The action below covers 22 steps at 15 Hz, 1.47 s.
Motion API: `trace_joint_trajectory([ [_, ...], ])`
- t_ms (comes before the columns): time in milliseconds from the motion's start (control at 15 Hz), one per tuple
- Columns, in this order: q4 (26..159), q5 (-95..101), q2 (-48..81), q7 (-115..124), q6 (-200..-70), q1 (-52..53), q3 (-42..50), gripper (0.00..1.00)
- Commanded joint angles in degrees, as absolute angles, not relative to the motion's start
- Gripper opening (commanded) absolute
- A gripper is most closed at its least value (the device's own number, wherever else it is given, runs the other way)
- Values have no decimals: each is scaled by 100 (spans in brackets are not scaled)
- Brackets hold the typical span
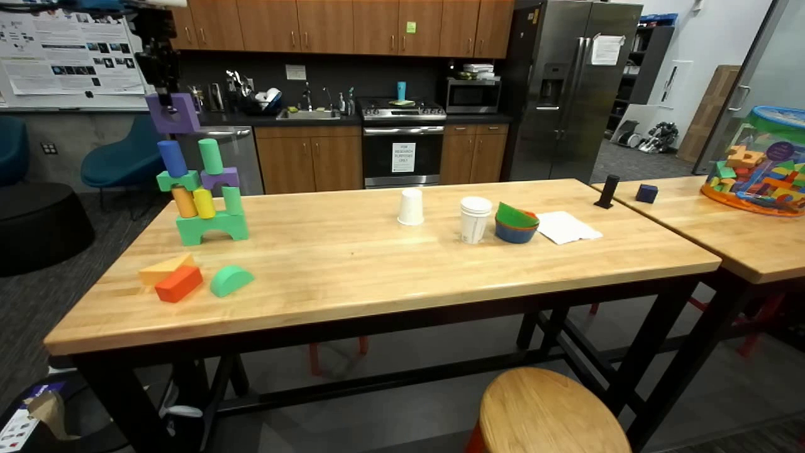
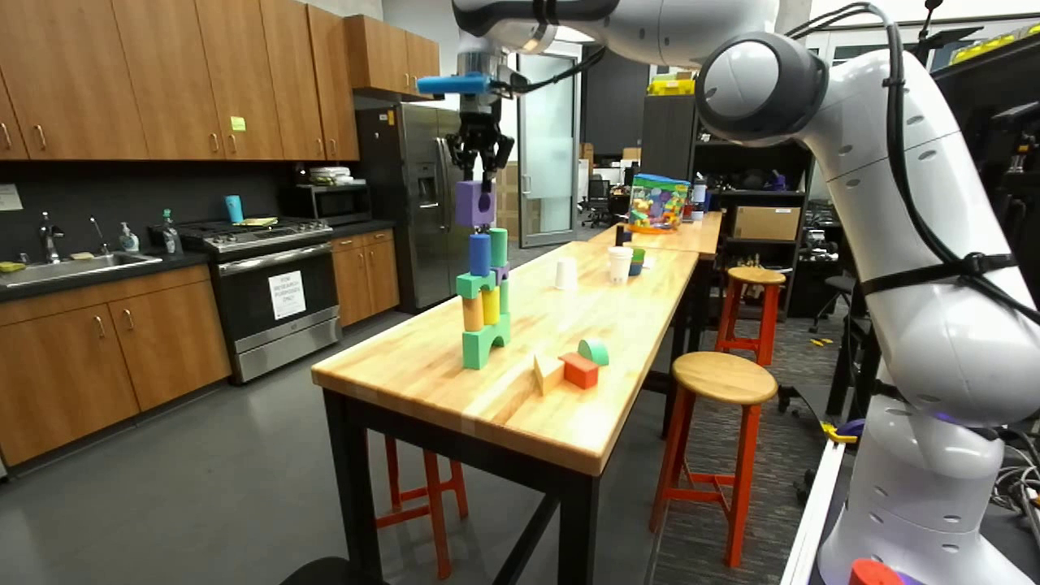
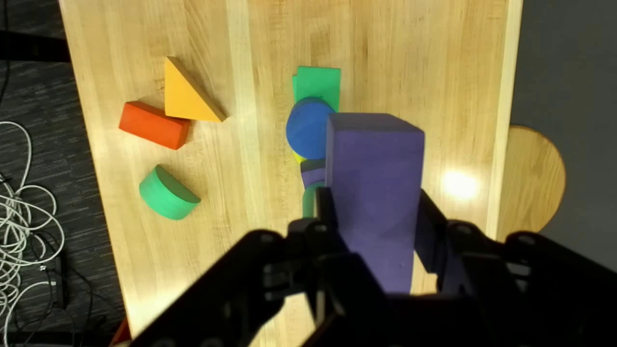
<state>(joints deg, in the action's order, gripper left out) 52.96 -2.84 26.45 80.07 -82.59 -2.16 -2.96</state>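
My gripper [image 3: 374, 200] is shut on a purple block [image 3: 373, 168], with one finger on each side of it. In an exterior view a round opening shows in this purple block [image 1: 190, 119], which hangs in the air just above a tower of toy blocks. At the tower's top stand a blue cylinder [image 1: 172, 157] and a green cylinder [image 1: 211, 156], a small gap below the held block. Under them come a small green block [image 1: 178, 180] and a purple arch [image 1: 221, 177], then orange, yellow and green pillars on a wide green arch [image 1: 214, 225].
Loose on the table [image 1: 327, 283] lie an orange triangle [image 3: 188, 96], a red block [image 3: 153, 125] and a green half-round [image 3: 166, 195]. Farther along are white cups [image 1: 411, 207], nested bowls [image 1: 516, 231] and a paper sheet [image 1: 566, 226]. The tower stands near the table's end.
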Motion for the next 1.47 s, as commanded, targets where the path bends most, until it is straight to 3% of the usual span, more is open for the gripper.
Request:
trace_joint_trajectory([
  [0,5047,-316,2778,7909,-8067,-259,-305,15],
  [1400,5039,-248,2742,7888,-8093,-361,-262,15],
])
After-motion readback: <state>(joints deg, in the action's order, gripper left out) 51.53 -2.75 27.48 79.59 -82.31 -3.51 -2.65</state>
